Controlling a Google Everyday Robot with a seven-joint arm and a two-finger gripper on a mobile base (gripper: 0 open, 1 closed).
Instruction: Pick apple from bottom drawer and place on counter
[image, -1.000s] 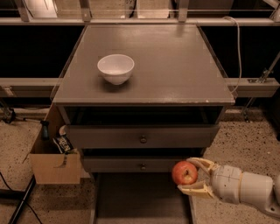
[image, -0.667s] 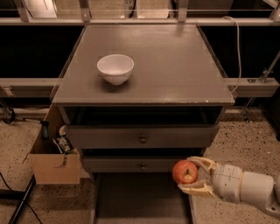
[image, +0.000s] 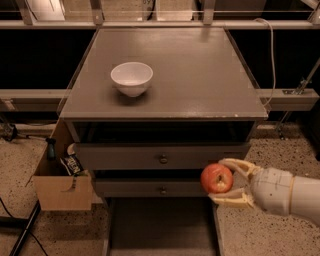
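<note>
The small red apple (image: 216, 178) is held in my gripper (image: 223, 181), whose pale fingers close on it from above and below. The gripper comes in from the right edge and holds the apple in the air over the right side of the open bottom drawer (image: 160, 227), level with the middle drawer front. The bottom drawer is pulled out, its dark flat floor showing. The counter (image: 200, 75) is the broad grey-brown top above, with a white bowl (image: 132, 78) on its left half.
Two upper drawers with small round knobs (image: 163, 159) are shut. A cardboard box (image: 62, 182) with odds and ends stands left of the cabinet. A white cable (image: 271, 55) hangs past the counter's right edge. Speckled floor lies on both sides.
The gripper and apple have risen; the apple sits higher beside the drawer fronts.
</note>
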